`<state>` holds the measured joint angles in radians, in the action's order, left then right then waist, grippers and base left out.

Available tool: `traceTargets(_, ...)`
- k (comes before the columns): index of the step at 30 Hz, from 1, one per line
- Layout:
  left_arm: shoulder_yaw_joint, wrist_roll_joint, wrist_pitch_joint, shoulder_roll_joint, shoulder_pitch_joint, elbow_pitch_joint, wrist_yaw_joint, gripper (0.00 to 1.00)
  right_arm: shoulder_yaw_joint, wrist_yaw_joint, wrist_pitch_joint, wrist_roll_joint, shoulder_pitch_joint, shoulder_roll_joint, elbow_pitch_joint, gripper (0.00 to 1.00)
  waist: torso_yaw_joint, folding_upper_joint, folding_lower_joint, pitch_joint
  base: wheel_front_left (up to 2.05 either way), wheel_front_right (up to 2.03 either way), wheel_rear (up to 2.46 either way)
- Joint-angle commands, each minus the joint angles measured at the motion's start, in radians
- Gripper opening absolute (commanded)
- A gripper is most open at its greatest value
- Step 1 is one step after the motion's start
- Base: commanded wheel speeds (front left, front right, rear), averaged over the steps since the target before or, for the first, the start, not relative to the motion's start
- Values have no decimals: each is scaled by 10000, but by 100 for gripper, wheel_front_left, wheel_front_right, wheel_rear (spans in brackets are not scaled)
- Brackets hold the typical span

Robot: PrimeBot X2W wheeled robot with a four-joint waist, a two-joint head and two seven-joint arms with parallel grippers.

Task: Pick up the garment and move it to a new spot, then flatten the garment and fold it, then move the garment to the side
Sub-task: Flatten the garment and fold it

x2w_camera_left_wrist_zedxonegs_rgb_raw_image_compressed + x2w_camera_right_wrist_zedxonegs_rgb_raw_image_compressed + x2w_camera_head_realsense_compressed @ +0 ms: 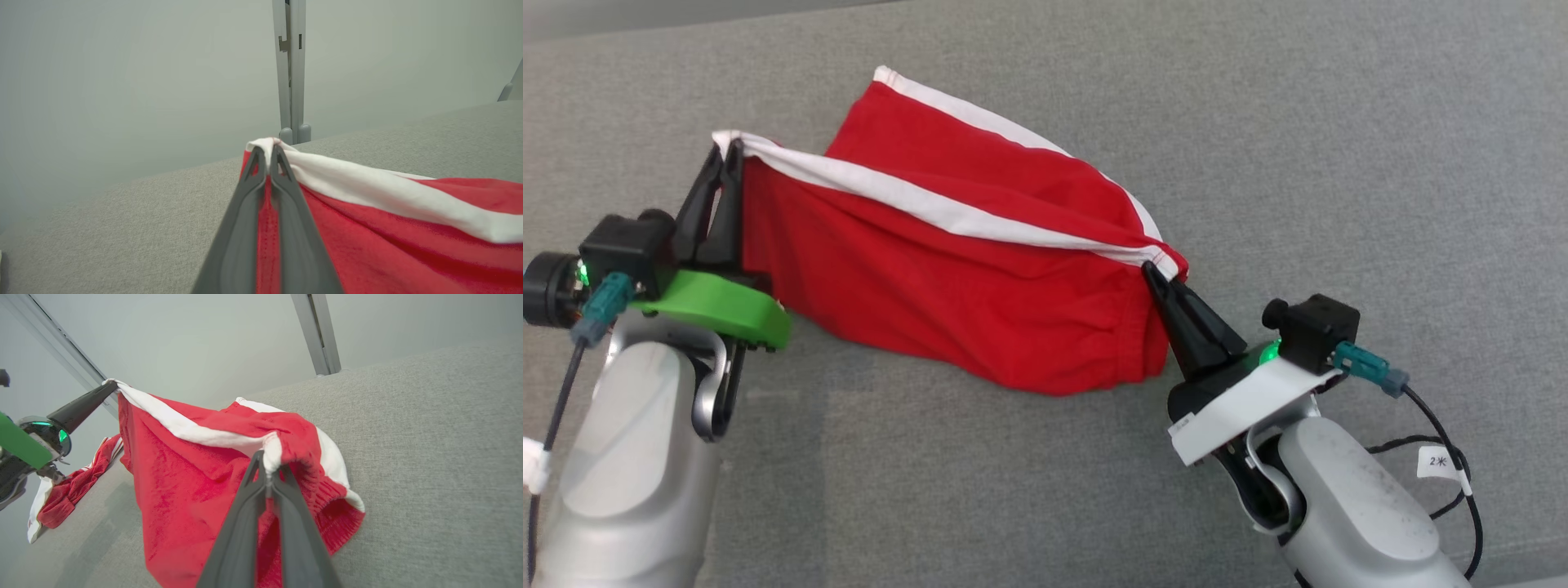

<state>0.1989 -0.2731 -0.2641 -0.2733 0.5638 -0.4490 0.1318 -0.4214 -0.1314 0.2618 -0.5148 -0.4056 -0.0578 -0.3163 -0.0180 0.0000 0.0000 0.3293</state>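
Over the grey bench (1339, 122), the red garment (964, 327) is stretched, left jaws clamped on its white-trimmed corner at nine o'clock, right jaws gripping another at four o'clock.

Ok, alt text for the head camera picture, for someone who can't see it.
A red garment with white trim hangs stretched between two dark grippers over a grey fabric surface. The left gripper is shut on one white-edged corner, the right gripper on the other.
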Motion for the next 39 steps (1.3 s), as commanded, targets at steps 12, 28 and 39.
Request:
traceTargets(12,675,-180,-4,-439,2440,-1389,-28,0,-29,14,46,-1229,-984,59,621,0,-1219,0,0,2047,0,0,0)
traceTargets(28,879,-236,-4,-269,3343,-2299,-28,100,236,14,46,-1213,-1056,56,608,100,-1242,0,0,2104,0,0,0)
traceTargets(39,732,-923,-4,-208,2129,-2830,-28,100,1475,13,46,-17,-308,54,234,100,-1080,0,0,1463,0,0,0)
